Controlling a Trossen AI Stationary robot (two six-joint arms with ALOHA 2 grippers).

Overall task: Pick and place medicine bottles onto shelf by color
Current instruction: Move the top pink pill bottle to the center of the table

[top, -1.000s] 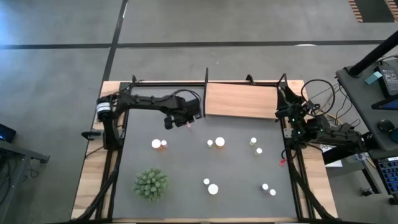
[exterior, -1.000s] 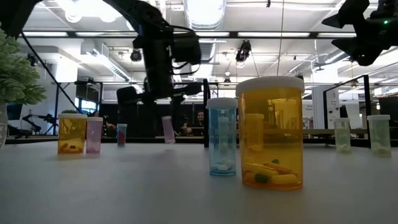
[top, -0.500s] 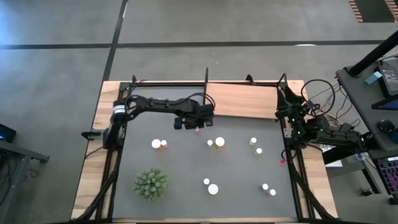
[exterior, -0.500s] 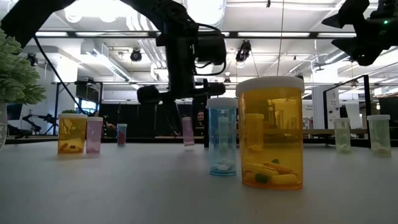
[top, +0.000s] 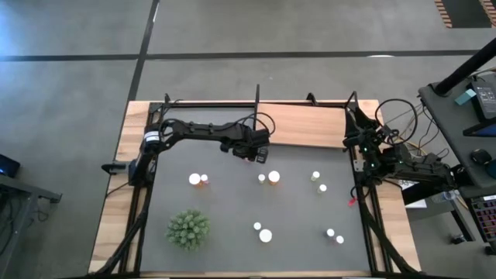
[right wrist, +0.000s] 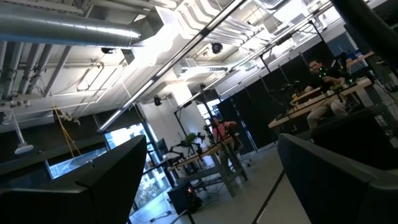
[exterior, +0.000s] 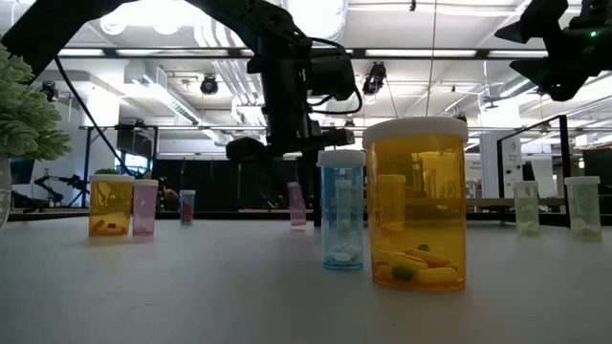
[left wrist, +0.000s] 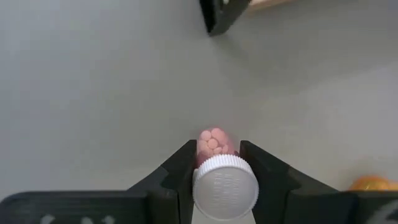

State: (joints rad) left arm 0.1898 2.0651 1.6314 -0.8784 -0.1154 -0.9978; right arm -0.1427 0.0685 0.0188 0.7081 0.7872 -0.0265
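Note:
My left gripper (top: 256, 152) is shut on a small pink bottle with a white cap (left wrist: 224, 186), over the dark mat just in front of the shelf's near left corner. The bottle shows upright in the low view (exterior: 298, 204). The shelf (top: 302, 124) is a light-wood board with black posts at the far edge. The other bottles stand on the mat on their bases, in pairs, such as an orange and a pink one (top: 198, 180). My right gripper (right wrist: 211, 180) is open and empty, parked at the table's right edge (top: 363, 144) and pointing up into the room. My left gripper pinches the pink bottle between its two fingers (left wrist: 180, 174), at the top of its body just under the white cap (left wrist: 214, 149). The fingers come from above, pointing down. The bottle hangs upright, low over the mat; whether its base touches the mat I cannot tell.
A green spiky plant (top: 187, 229) stands at the mat's near left. Bottle pairs stand mid-mat (top: 269, 177), right of it (top: 318, 181), and near the front (top: 262, 231) (top: 335, 235). A black shelf post (left wrist: 221, 15) is just beyond the held bottle.
My left gripper has carried the pink bottle toward the table's right edge, along the front of the shelf and closer to its near left corner, turning about as it went. The bottle stays upright in the hold.

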